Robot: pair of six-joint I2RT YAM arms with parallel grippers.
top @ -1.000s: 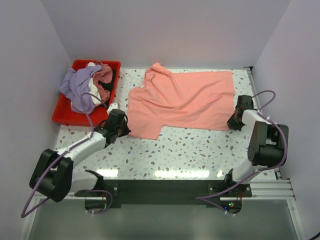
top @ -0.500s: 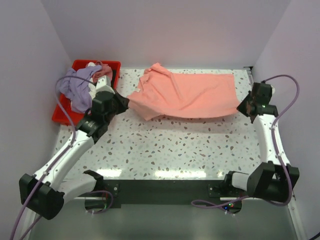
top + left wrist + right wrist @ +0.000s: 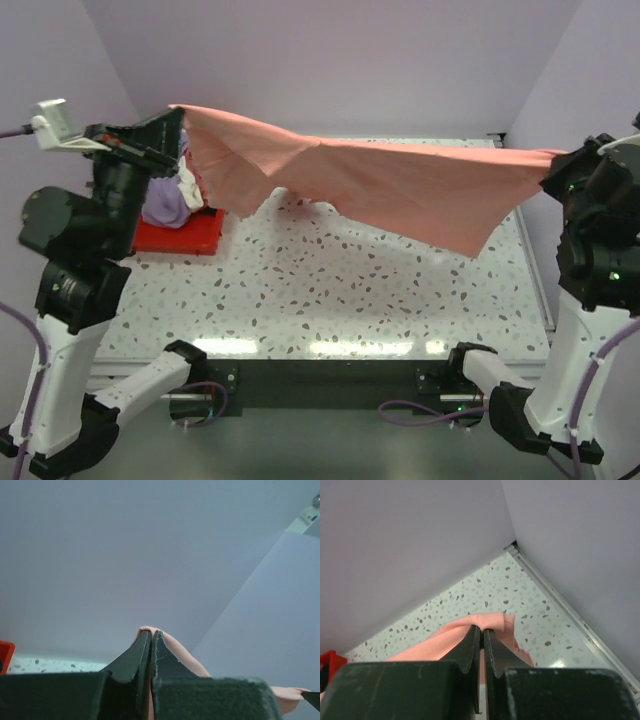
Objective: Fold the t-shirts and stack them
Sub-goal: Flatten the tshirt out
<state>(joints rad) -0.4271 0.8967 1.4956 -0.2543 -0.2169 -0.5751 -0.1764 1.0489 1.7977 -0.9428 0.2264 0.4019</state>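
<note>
The salmon-pink t-shirt (image 3: 380, 185) hangs stretched in the air between my two grippers, high above the table. My left gripper (image 3: 175, 112) is shut on its left corner; in the left wrist view the cloth (image 3: 175, 650) pokes out past the closed fingertips (image 3: 151, 634). My right gripper (image 3: 555, 165) is shut on the right corner; in the right wrist view the hem (image 3: 485, 621) is pinched between the tips (image 3: 482, 630). A lavender t-shirt (image 3: 165, 205) and a white one (image 3: 188, 183) lie in the red bin (image 3: 185, 235), mostly hidden by my left arm.
The speckled table (image 3: 330, 290) lies below the hanging shirt. Lilac walls close in the back and both sides. A metal rail (image 3: 570, 615) runs along the table's right edge. The red bin stands at the back left.
Both arms have risen high and lifted the salmon-pink t-shirt off the table. It went from lying flat to hanging stretched between the grippers.
</note>
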